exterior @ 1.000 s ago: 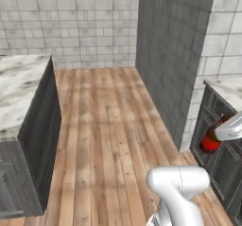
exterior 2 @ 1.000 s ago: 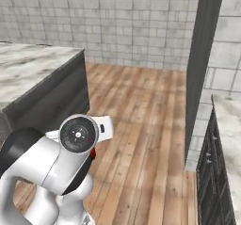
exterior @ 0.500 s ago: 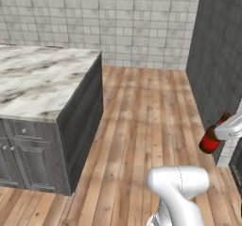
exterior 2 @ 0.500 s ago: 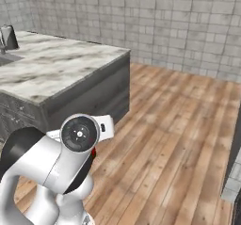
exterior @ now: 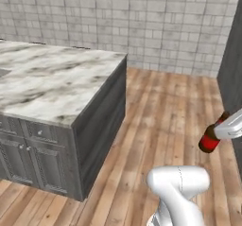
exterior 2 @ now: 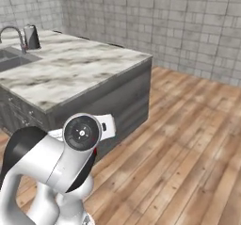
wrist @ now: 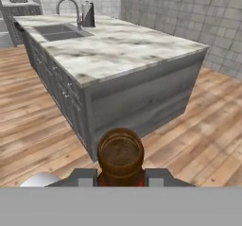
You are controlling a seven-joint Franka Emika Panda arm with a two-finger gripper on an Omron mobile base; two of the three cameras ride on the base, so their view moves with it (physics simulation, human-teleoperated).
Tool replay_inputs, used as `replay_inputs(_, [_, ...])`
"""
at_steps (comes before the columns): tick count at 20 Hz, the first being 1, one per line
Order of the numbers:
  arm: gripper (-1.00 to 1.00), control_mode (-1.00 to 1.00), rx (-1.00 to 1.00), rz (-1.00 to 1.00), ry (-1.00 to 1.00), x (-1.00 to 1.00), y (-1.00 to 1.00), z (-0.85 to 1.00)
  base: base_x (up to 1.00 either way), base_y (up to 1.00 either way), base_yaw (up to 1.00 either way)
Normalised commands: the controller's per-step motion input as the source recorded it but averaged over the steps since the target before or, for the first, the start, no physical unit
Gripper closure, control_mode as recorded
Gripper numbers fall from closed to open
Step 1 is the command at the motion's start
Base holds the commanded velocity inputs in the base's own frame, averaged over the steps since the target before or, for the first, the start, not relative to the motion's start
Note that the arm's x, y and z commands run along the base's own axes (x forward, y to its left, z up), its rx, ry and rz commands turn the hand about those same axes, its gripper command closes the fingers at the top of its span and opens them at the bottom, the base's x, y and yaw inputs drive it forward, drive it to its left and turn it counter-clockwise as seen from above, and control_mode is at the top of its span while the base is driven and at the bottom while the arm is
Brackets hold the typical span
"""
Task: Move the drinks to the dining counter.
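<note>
Wood flooring separates the base from the dining counter (wrist: 118, 50), so this looks like the carrying step: the gripper (wrist: 120, 177) clamps the beer bottle (exterior: 211, 137) mid-air, and next probably needs closing in to set it on the marble.

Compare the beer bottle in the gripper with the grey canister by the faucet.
The beer bottle is red-brown, the grey canister dull grey. The bottle is clamped in the gripper above the wood floor, the canister stands on the dining counter beside the faucet. Both are round.
</note>
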Motion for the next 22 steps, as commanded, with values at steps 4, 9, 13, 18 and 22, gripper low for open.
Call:
replay_inputs(4, [1.00,1.00,0.00,0.00,0.00,0.00,0.00,0.00,0.73,0.12,0.22])
replay_inputs(9, [1.00,1.00,0.00,0.00,0.00,0.00,0.00,0.00,0.80,0.12,0.16])
replay_inputs(13, [1.00,1.00,0.00,0.00,0.00,0.00,0.00,0.00,0.87,0.03,0.08])
replay_inputs(18, [1.00,1.00,0.00,0.00,0.00,0.00,0.00,0.00,0.90,0.00,0.06])
replay_inputs(22, [1.00,1.00,0.00,0.00,0.00,0.00,0.00,0.00,0.87,0.00,0.13])
